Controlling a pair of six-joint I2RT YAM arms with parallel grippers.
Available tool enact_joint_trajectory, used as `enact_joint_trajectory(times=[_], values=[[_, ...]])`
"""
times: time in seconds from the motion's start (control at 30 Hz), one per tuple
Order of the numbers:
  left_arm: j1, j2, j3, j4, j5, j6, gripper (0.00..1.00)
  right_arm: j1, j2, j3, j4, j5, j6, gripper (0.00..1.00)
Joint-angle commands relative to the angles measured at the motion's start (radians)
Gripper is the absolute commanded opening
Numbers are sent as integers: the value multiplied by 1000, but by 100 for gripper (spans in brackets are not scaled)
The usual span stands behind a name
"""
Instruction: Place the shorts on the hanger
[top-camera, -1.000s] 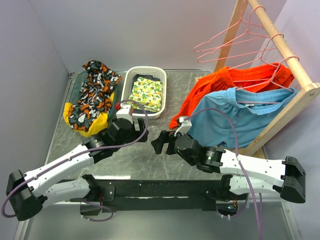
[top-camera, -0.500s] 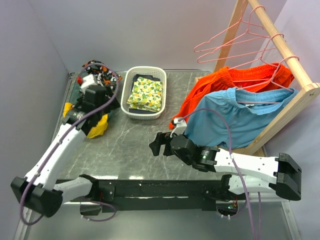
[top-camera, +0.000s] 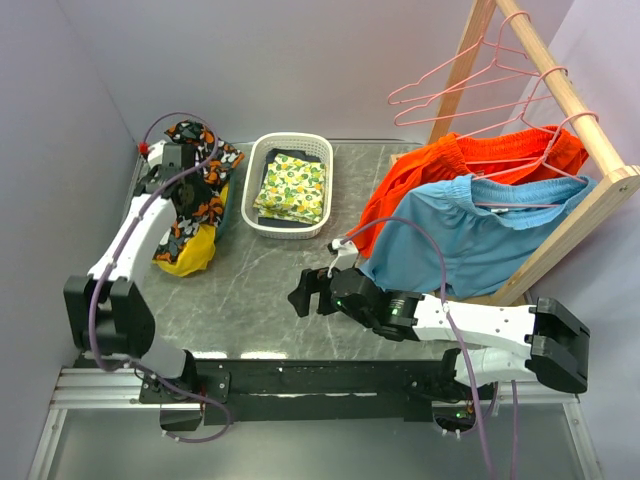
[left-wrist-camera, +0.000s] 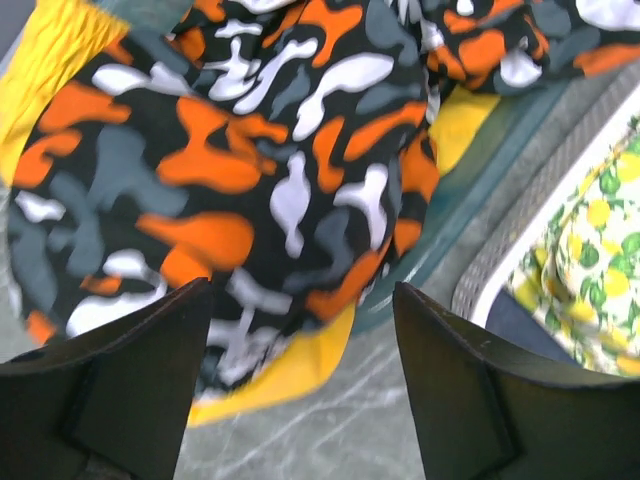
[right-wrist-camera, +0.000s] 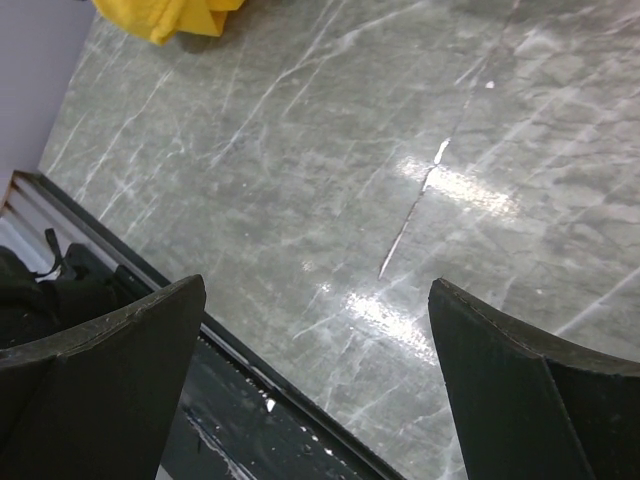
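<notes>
The camouflage shorts (top-camera: 200, 185) lie bunched on a yellow cloth at the far left of the table. They fill the left wrist view (left-wrist-camera: 250, 170). My left gripper (top-camera: 176, 178) hangs just above them, open and empty (left-wrist-camera: 300, 330), with its fingers apart over the near edge of the shorts. My right gripper (top-camera: 300, 298) is open and empty over bare table near the front middle (right-wrist-camera: 315, 320). Two empty pink hangers (top-camera: 455, 75) hang on the wooden rack at the back right.
A yellow cloth (top-camera: 190, 252) and a teal tray (left-wrist-camera: 470, 200) lie under the shorts. A white basket (top-camera: 252, 170) holds a lemon-print cloth. Plain orange shorts (top-camera: 420, 175) and light-blue shorts (top-camera: 470, 240) hang on hangers from the wooden rack (top-camera: 570, 100). The table's front edge (right-wrist-camera: 150, 270) is close under my right gripper.
My left arm has swung from the table's middle to the far left, over the camouflage shorts. My right gripper has drifted a little left and nearer. Both stay open.
</notes>
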Motion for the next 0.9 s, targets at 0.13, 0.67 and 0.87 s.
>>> enact_joint_trajectory(times=[0.13, 0.67, 0.87], values=[[23, 168, 149, -28, -6, -69, 65, -9, 11, 41, 59, -51, -17, 100], [29, 199, 480, -9, -121, 53, 1, -13, 42, 119, 33, -61, -45, 100], [29, 170, 641, 122, -49, 162, 1, -24, 91, 232, -15, -44, -115, 100]])
